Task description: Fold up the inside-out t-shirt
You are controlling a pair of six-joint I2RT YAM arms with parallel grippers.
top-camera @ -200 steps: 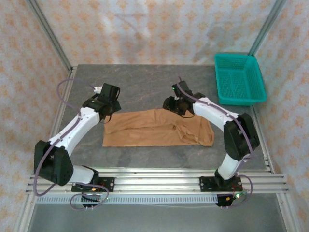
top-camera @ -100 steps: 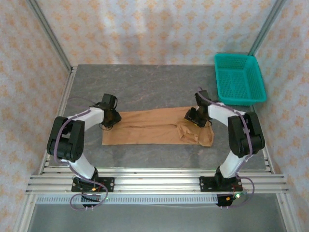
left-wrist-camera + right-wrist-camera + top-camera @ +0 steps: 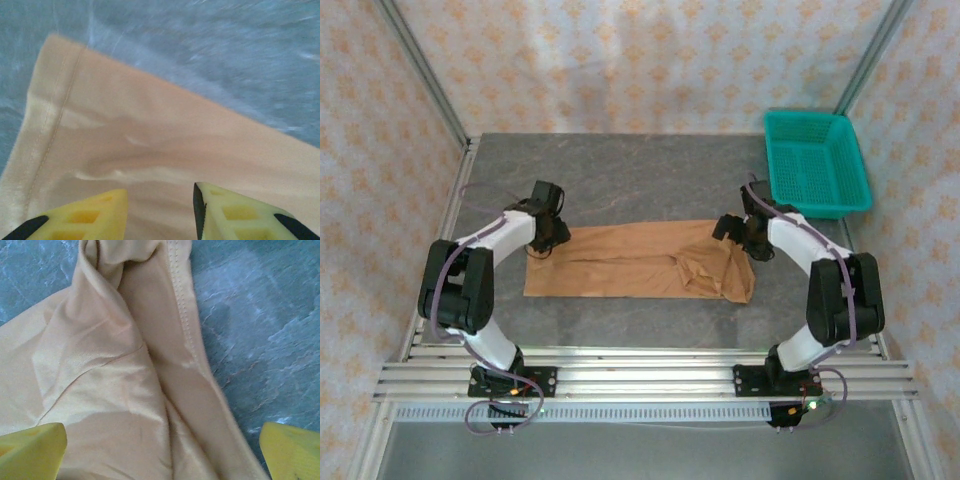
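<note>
Left gripper (image 3: 546, 240) hung over the far left corner of the inside-out t-shirt (image 3: 630, 262). Its yellow fingers (image 3: 90, 217) were parted by a moderate gap, with nothing caught between them. In the left wrist view softly wrinkled tan cloth (image 3: 165, 135) lay under that gap, with the stitched hem (image 3: 50, 125) to its left; whether the tips touched the cloth could not be told. The t-shirt lay flat as a long band on the grey table (image 3: 620, 170), smooth through its middle and bunched into folds at its right end. Right gripper (image 3: 735, 232) stood over the far edge of that bunched end, jaws spread wide and empty. In the right wrist view the rumpled cloth (image 3: 110, 365) and a seamed edge (image 3: 182, 315) lay between the fingers (image 3: 30, 450). A teal basket (image 3: 820, 165) sat beyond the t-shirt's right end, well apart from it.
</note>
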